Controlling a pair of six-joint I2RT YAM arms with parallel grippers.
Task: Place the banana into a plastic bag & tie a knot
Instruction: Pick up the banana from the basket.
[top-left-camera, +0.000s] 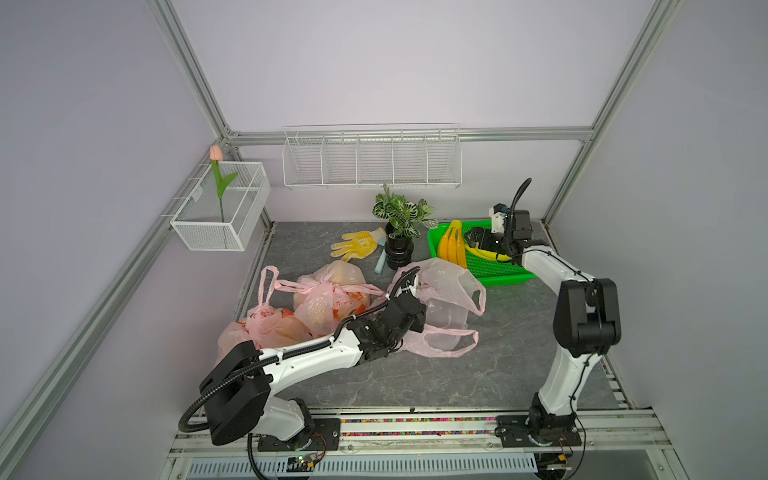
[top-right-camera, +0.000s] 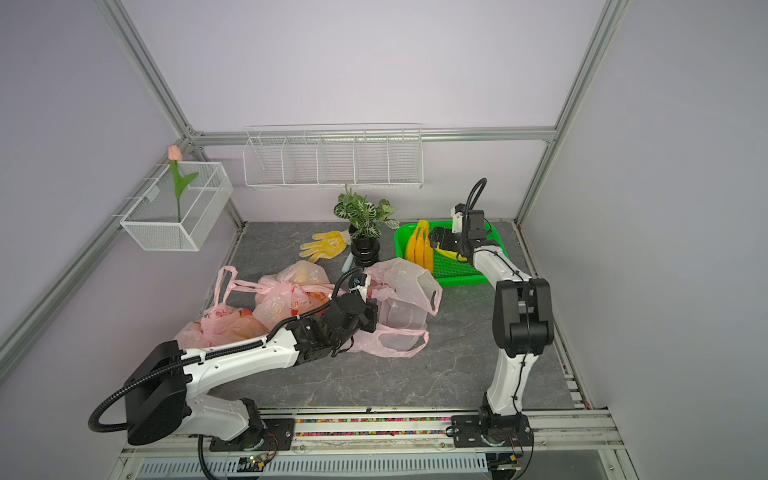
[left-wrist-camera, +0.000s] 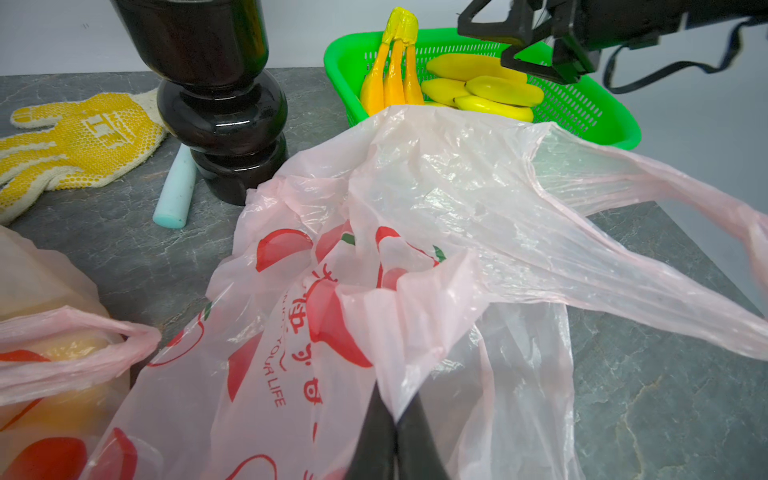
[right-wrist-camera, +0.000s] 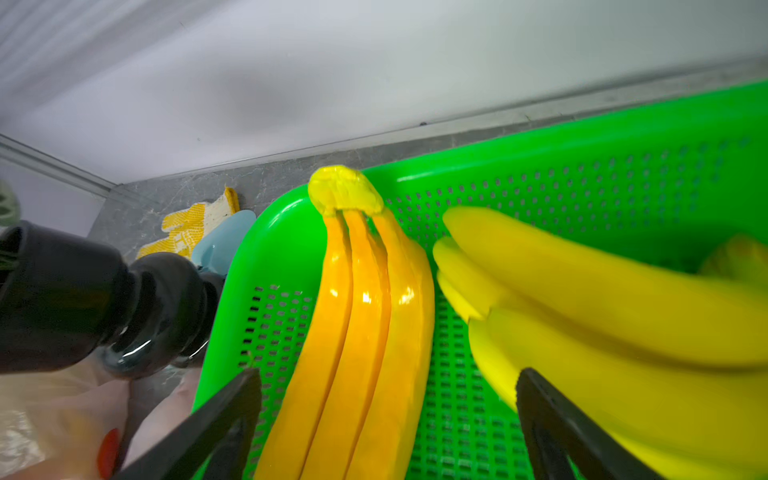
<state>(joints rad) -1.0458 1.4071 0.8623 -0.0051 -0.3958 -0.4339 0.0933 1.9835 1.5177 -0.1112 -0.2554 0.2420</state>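
A bunch of orange bananas (right-wrist-camera: 361, 332) lies in a green basket (right-wrist-camera: 582, 174) at the back right, next to a yellow bunch (right-wrist-camera: 602, 311). Both bunches also show in a top view (top-left-camera: 451, 245) (top-left-camera: 484, 252). My right gripper (right-wrist-camera: 386, 374) hangs open just over the basket, one finger on each side of the orange bunch, touching nothing. A pink plastic bag (top-left-camera: 446, 291) (left-wrist-camera: 457, 187) lies with its mouth open in front of the basket. My left gripper (left-wrist-camera: 397, 419) is shut on the bag's near rim and holds it up.
Tied pink bags of fruit (top-left-camera: 328, 299) lie at the left. A black vase with a plant (top-left-camera: 399, 249), a yellow glove (top-left-camera: 359, 245) and a pale blue stick (top-left-camera: 380, 264) stand behind the bag. Wire baskets (top-left-camera: 372, 160) (top-left-camera: 220, 208) hang on the walls.
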